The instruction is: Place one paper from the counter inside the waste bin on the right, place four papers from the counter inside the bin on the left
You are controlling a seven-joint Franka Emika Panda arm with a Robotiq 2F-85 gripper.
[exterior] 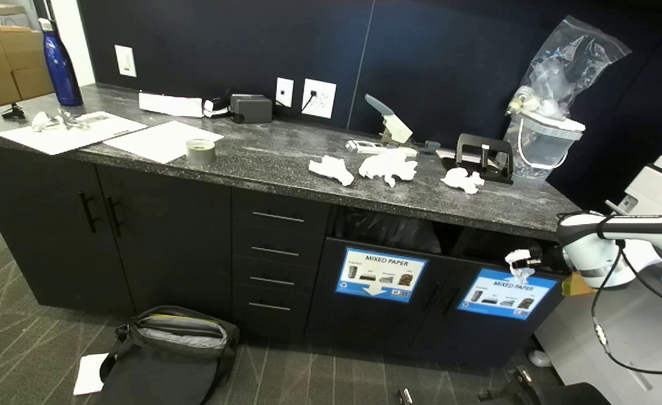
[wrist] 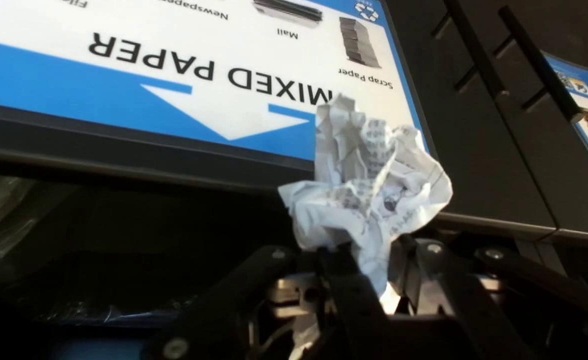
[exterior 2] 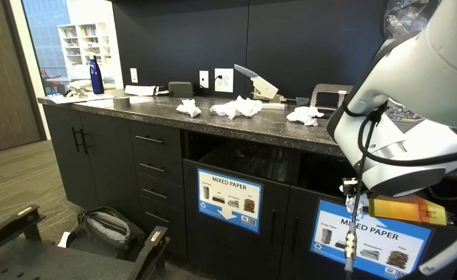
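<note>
The counter (exterior: 263, 157) goes across both exterior views, from the left side toward the right. The arm (exterior 2: 419, 77) comes in at the right edge of both. Below the counter, right of the frame's centre, is the left bin (exterior: 359, 323), and beside it, farther right, is the right bin (exterior: 455, 337). A dark bag (exterior: 168, 368) lies on the floor at the lower left. Each bin carries on its front a sign (exterior 2: 230, 200).

The gripper (wrist: 366, 255) enters from the bottom of the wrist view, and its fingers (wrist: 346, 280) pinch a crumpled paper (wrist: 369, 195) between them. On the counter, well apart from the gripper, up and to the left of it in both exterior views, lie the middle lump (exterior: 388, 166), the left lump (exterior: 332, 170) and the right lump (exterior: 463, 180). Whether the middle lump is one paper or two, I cannot tell.

The pinched paper sticks out past the fingertips and shows some print. In both exterior views it covers a part of the right bin's sign, near its upper edge; whether it touches there, I cannot tell.
</note>
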